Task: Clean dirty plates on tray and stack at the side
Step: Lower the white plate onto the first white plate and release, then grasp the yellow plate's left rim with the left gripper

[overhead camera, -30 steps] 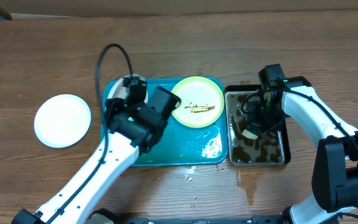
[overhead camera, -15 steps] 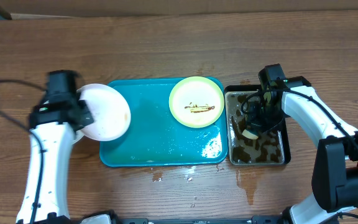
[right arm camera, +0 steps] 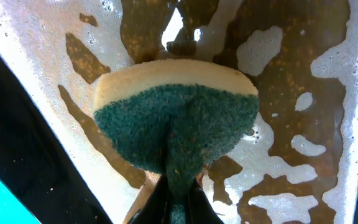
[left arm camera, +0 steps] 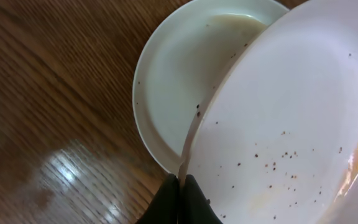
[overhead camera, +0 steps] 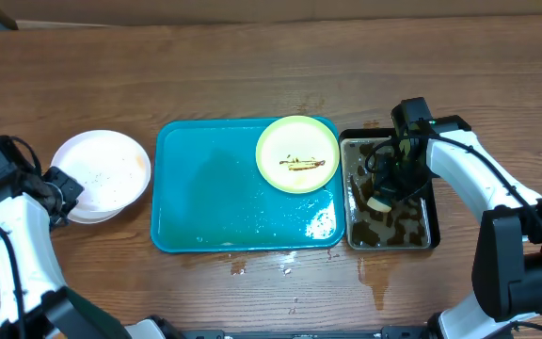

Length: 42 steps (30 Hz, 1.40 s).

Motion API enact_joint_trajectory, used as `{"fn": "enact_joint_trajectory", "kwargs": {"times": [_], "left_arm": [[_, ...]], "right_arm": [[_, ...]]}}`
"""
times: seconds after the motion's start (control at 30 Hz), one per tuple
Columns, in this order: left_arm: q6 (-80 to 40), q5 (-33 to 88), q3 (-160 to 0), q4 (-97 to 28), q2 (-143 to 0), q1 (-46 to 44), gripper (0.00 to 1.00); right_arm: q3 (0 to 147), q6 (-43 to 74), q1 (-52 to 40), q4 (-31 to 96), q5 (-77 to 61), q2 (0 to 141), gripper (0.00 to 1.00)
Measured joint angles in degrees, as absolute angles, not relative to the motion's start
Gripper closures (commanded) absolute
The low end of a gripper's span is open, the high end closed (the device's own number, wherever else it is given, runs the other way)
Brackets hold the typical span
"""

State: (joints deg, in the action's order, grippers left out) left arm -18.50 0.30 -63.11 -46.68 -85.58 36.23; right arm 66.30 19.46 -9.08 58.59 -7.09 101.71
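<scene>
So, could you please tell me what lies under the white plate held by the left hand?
A second white plate on the wooden table; only one side of it shows. The held plate covers the rest.

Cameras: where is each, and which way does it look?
Overhead: above the table, facing down; tray and both arms show.
Left wrist: on the left arm, looking past the left gripper at a tilted white plate over the lower plate.
Right wrist: on the right arm, looking past the right gripper at the sponge in the black pan.
Both plates show overhead too.
</scene>
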Motion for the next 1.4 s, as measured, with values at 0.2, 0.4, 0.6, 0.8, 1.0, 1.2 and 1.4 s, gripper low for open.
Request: {"fn": "enact_joint_trajectory", "kwargs": {"times": [0.2,0.4,0.6,0.8,1.0,1.2,1.4], "left_arm": [[-19.2,1.1,-63.1,-44.8,-88.9,37.8,0.71],[-19.6,3.8,-63.1,-43.4,-88.9,38.0,0.59],[-18.5,16.6,-63.1,-43.0,-88.9,36.9,0.57],[-12.7,29.5,-63.2,-41.0,-88.9,24.2,0.50],[-8.5,30.0,-63.2,-35.2,-88.9,6.8,0.47],[-7.4,22.2,-63.3,-28.4,-89.0,-6.9,0.44],[-9.1,18.0,-65.5,-26.1,-93.0,-15.0,0.45]], "right_arm": [[66.3,19.5,-9.1,58.7,-7.1,101.7,0.96],[66.3,19.5,-9.1,58.6,-7.1,101.7,0.96],[66.3,19.4,-9.1,58.6,-7.1,101.7,0.96],[66.3,19.4,-9.1,58.6,-7.1,101.7,0.96],[66.3,19.4,-9.1,58.6,-7.1,101.7,0.96],[66.3,19.4,-9.1,58.8,-7.1,101.7,0.96],[66.3,19.4,-9.1,58.8,-7.1,101.7,0.96]]}}
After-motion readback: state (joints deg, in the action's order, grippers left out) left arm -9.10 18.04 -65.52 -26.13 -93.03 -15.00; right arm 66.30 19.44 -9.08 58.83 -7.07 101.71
